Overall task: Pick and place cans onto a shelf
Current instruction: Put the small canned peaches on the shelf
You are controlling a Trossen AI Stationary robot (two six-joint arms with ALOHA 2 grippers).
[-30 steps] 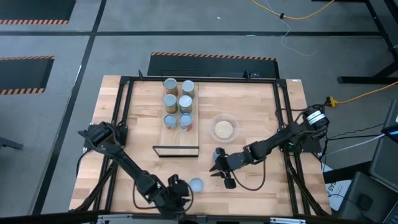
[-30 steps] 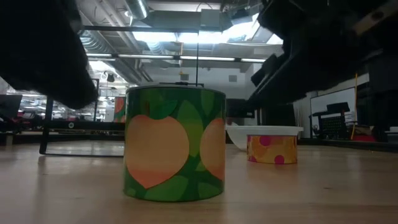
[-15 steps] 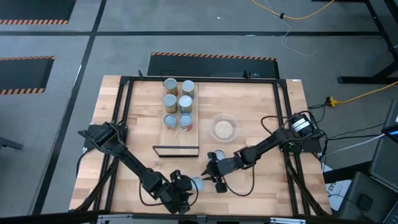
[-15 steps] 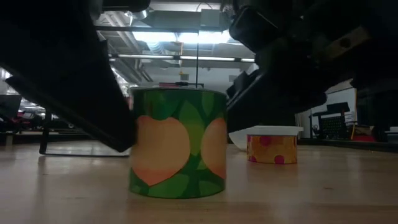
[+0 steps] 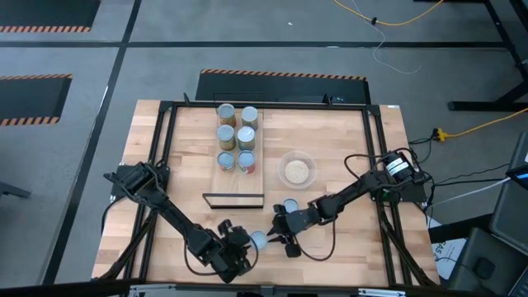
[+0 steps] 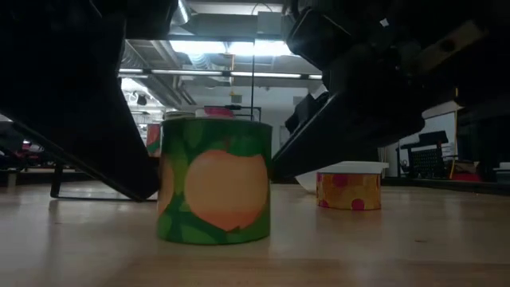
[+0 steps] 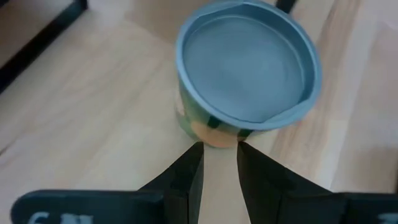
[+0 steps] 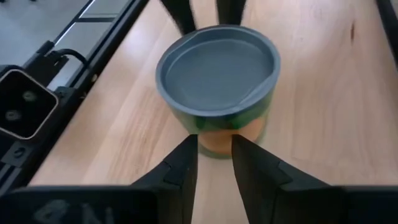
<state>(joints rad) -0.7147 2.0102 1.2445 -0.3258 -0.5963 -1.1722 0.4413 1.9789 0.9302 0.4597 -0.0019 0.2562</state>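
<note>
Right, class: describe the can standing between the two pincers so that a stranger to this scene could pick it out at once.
Start at the butcher-block table and find its near edge, where both arms meet. Between the left pincer and the right pincer stands one green can with orange fruit on its label and a pale-blue lid. Unlike the cans on the shelf, it stands alone on the bare tabletop, nearest the low camera.

From my station, bright ceiling strip lights (image 6: 239, 46) flare in the low view, leaving both arms as black silhouettes. The overhead view is evenly lit with soft shadows. The can (image 7: 247, 68) looks slightly soft close up.
</note>
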